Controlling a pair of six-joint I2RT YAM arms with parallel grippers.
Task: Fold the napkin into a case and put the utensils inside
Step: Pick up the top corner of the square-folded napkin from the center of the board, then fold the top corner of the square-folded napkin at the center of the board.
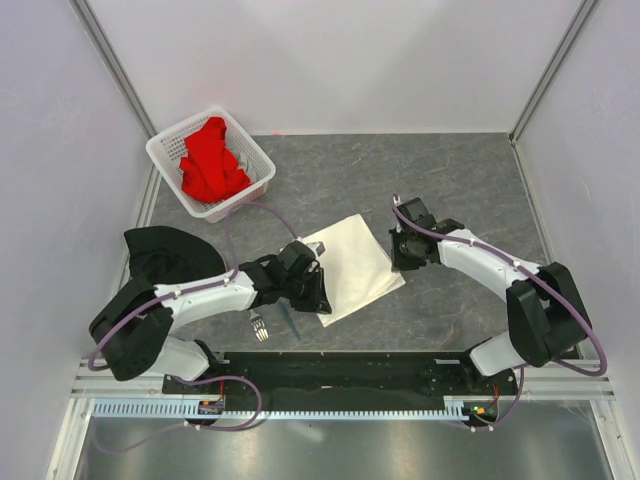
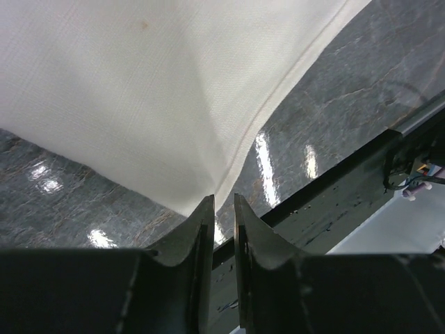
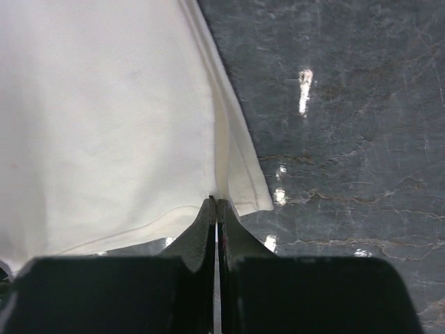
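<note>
The gray table [image 1: 470, 180] is the biggest thing here. In its middle lies the cream-white napkin [image 1: 358, 262], flat and turned at a slant. At the right edge of the napkin you can see two layers, one on top of the other.

Far back on the left sits a white basket [image 1: 186, 126] with holes in its sides. A red cloth [image 1: 212, 160] is bunched up inside it. A black cloth [image 1: 165, 255] lies near the left wall, beside the left arm.

The left gripper [image 2: 222, 202] is at the near left corner of the napkin. It holds its fingers just off that corner, with only a thin gap left. The right gripper [image 3: 217, 203] is at the right edge of the napkin. Its fingers are pressed tight together on the cloth there.

A silver fork [image 1: 259, 326] lies on the table just under the left arm. A thin blue knife [image 1: 292, 320] lies just beside it, near the napkin
</note>
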